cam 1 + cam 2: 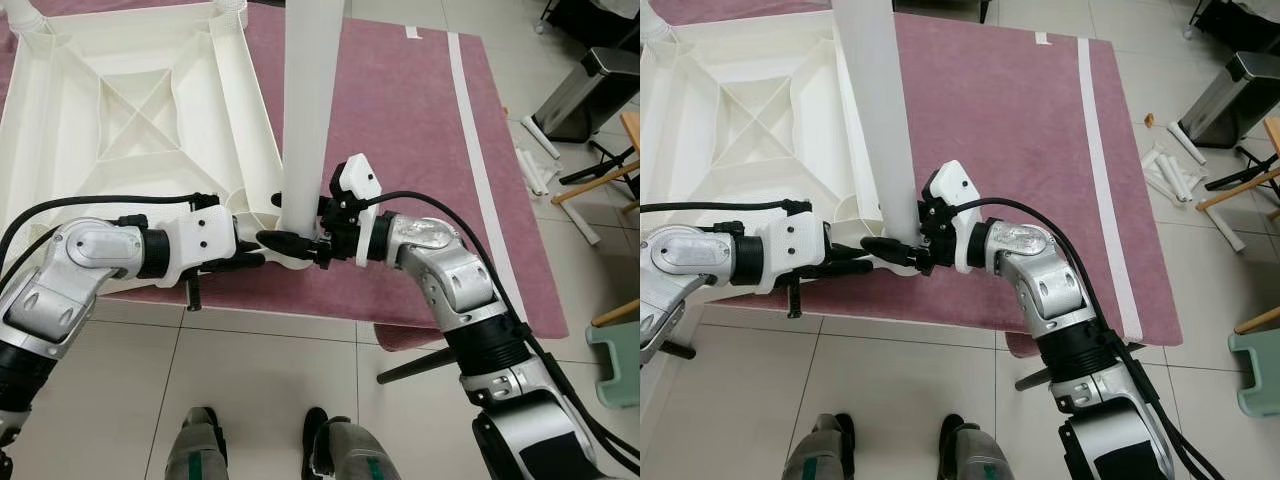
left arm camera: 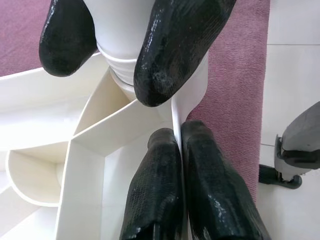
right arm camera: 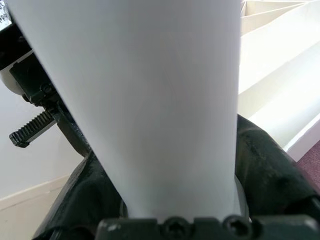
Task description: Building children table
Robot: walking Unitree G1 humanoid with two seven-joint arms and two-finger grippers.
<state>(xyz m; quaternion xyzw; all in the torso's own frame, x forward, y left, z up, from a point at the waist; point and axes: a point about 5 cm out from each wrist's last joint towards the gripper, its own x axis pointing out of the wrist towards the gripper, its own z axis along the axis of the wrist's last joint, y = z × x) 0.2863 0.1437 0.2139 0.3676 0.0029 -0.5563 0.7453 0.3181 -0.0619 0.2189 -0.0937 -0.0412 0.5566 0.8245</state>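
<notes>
Upright table leg (image 1: 310, 110) blocks corner, open rug (image 1: 400, 140) beside it

one tabletop (image 1: 120, 110), several upright legs (image 1: 308, 110), one rug (image 1: 400, 150)

Both silver arms are bent inward, so the two wrists almost meet in front of the body. The left gripper (image 1: 250, 252) has its fingers (image 2: 165, 195) pressed together, and the right gripper (image 1: 290, 240) has its fingers (image 3: 272, 170) spread apart.
</notes>
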